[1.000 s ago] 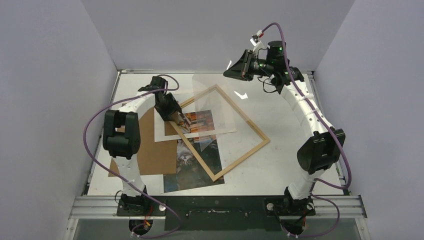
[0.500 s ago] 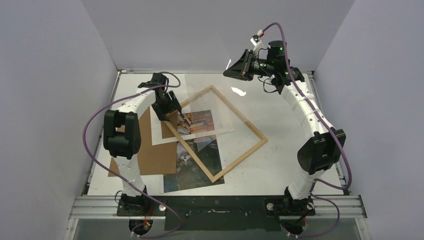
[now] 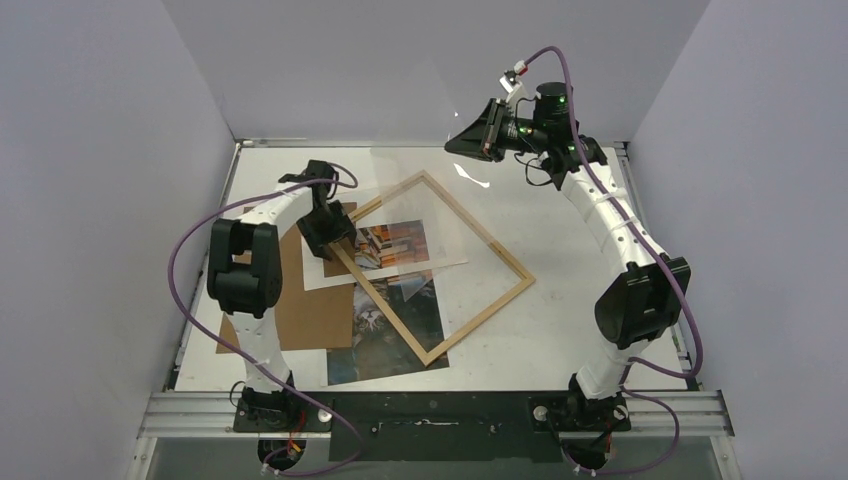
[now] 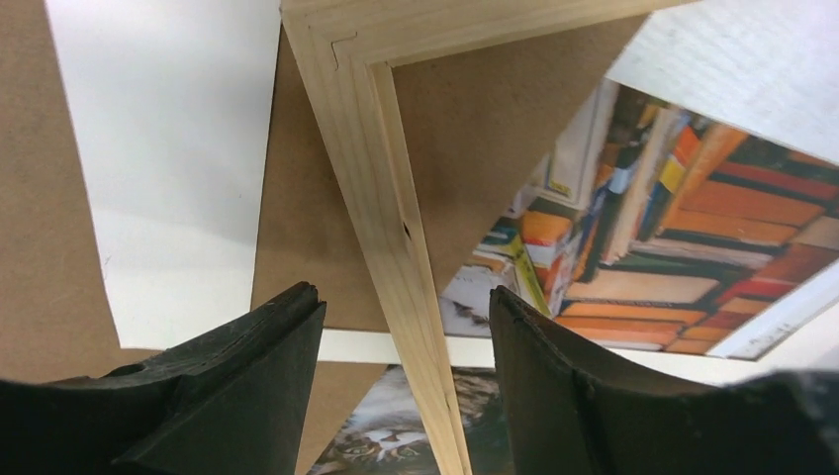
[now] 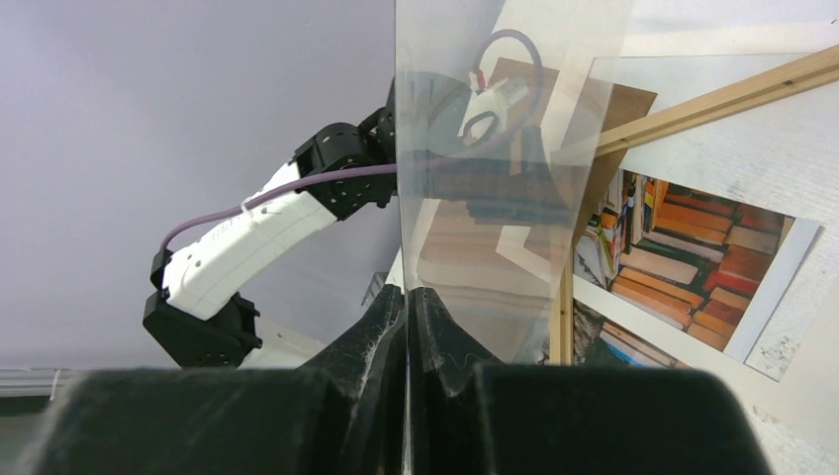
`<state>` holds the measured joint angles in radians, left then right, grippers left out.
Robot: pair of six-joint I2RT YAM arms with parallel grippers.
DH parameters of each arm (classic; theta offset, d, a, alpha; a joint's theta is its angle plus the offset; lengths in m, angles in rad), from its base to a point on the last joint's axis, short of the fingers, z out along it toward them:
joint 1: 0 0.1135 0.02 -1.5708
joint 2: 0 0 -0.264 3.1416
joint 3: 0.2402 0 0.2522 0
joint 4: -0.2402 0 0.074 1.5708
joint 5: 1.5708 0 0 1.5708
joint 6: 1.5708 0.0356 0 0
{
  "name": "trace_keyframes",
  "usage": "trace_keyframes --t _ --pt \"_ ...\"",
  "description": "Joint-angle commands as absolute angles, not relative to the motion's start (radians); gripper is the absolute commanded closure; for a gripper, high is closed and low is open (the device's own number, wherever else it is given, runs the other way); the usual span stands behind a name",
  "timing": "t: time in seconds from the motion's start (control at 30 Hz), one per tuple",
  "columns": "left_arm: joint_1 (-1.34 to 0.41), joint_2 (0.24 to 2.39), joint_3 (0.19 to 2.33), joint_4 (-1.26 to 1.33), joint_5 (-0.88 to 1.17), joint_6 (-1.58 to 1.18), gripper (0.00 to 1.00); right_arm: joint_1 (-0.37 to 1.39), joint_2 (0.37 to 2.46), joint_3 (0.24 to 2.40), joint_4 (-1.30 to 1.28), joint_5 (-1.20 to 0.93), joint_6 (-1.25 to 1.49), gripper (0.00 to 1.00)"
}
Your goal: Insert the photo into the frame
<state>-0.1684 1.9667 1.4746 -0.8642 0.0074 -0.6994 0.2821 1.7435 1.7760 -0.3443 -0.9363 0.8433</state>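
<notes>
Two claws in play, well apart. The left claw [image 4: 406, 302] sits low over the left-centre of the table [image 3: 570, 330], jaws spread, one black finger [image 4: 247, 376] on either side of the frame [image 4: 384, 198] at its left-hand rail, just short of the mitred corner. The left wrist view shows a gap between wood and finger on both sides: straddling, not pinching. The frame lies flat near mid-table, turned like a diamond. The photo [image 3: 370, 350] lies face up on the table, crossed by that same rail. Its cat end reaches toward the near edge, directly below and just ahead of the left claw's fingertips. Its book-stack end shows through the opening of a white mat [image 3: 445, 258] laid across its far part, just to the right of the left claw. A brown backing board [image 3: 300, 310] lies to the left and shows on both sides of the rail; its layering with the mat cannot be made out. The right claw [image 5: 408, 297] is raised over the far right of the table, fingers pressed together on the edge of a clear pane [image 5: 495, 148] that stands on edge out of the grip. The photo and frame lie well below and to the left of this claw, with no contact.
</notes>
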Motion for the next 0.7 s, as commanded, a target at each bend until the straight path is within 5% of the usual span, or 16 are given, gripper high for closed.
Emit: trace_keyframes --t 0.0,0.27,0.4,0.67 --pt "-0.165 2.019 1.515 -0.812 0.024 -0.678 0.43 0.284 1.687 1.764 -0.250 -0.972 0.888 1.00" --pt "-0.158 2.115 1.637 -0.864 0.038 -0.616 0.71 0.284 1.671 1.750 -0.243 -0.962 0.897 1.00" --pt "-0.151 2.107 1.671 -0.849 0.074 -0.552 1.00 0.284 1.670 1.753 -0.245 -0.956 0.900 1.00" --pt "-0.124 2.188 1.877 -0.877 0.264 -0.332 1.00 0.291 1.675 1.730 -0.199 -0.970 0.951 1.00"
